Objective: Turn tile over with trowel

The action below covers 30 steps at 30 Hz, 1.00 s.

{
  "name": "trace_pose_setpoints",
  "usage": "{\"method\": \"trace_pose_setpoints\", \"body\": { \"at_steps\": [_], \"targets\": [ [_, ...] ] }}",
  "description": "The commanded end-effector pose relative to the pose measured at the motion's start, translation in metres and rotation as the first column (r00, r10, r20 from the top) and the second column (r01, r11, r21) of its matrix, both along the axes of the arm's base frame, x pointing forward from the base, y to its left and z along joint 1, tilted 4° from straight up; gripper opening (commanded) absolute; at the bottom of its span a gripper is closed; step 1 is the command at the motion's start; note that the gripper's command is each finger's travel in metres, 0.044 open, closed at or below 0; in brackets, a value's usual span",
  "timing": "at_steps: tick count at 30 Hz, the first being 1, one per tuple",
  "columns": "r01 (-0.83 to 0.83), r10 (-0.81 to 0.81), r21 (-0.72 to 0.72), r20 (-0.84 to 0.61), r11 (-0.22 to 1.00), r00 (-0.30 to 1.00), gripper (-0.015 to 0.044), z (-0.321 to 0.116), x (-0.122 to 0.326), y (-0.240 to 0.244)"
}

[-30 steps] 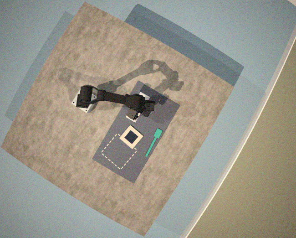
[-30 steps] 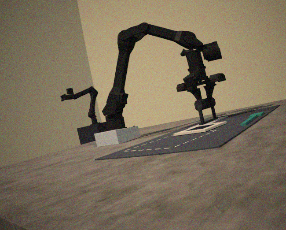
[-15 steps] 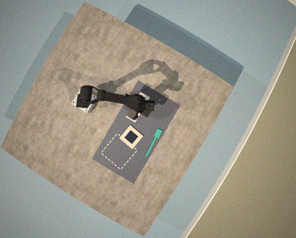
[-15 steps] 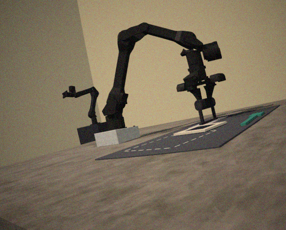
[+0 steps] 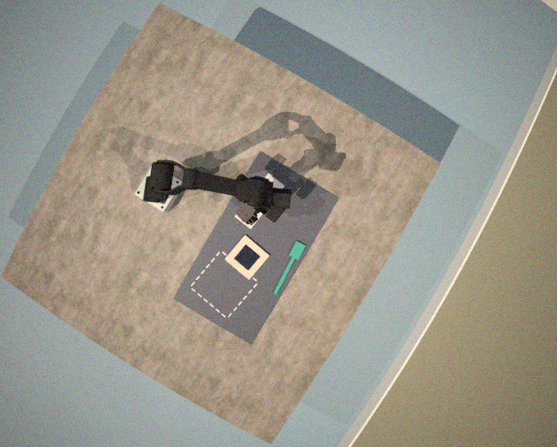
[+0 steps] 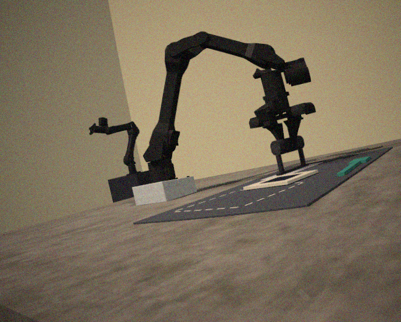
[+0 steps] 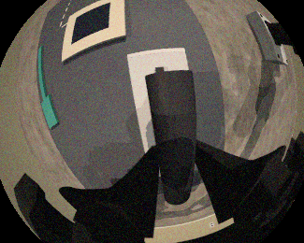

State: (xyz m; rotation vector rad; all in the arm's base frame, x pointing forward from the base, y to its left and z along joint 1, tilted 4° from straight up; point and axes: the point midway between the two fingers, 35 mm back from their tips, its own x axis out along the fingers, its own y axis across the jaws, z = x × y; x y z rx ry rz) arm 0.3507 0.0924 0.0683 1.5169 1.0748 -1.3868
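Observation:
The tile [image 5: 246, 257] [image 6: 282, 178] [image 7: 90, 23] lies flat, cream with its dark square mark up. It overlaps one side of the dashed outline [image 5: 227, 317], mostly outside it. The small trowel has a white flat blade [image 5: 272, 181] [image 7: 136, 77] and a raised black handle [image 6: 287, 145] [image 7: 172, 93] on two posts. The blade lies on the mat [image 5: 264, 307] [image 6: 297, 200] [image 7: 93, 93], beyond the tile. My gripper [image 6: 287, 139] [image 7: 174, 147] points down and is shut on the handle. The arm hides part of the blade in the top view.
A green flat tool [image 5: 285, 271] [image 6: 350, 167] [image 7: 43, 89] with a square head lies along the mat's edge, beside the tile. My arm's pale base block [image 6: 162, 190] stands on the table off the mat's side. A smaller dark arm shape [image 6: 132, 142] shows behind it.

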Motion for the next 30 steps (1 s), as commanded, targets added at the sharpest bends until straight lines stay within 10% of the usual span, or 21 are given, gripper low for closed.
{"method": "trace_pose_setpoints", "body": {
  "at_steps": [1,8,30],
  "targets": [
    [0.032,-0.032,0.002,-0.003,0.999,0.999,0.013,0.0,0.0,0.0],
    [0.032,-0.032,0.002,-0.003,0.999,0.999,0.027,0.0,0.0,0.0],
    [0.033,-0.033,0.002,-0.003,0.999,0.999,0.027,0.035,-0.003,-0.003]
  ]
}}
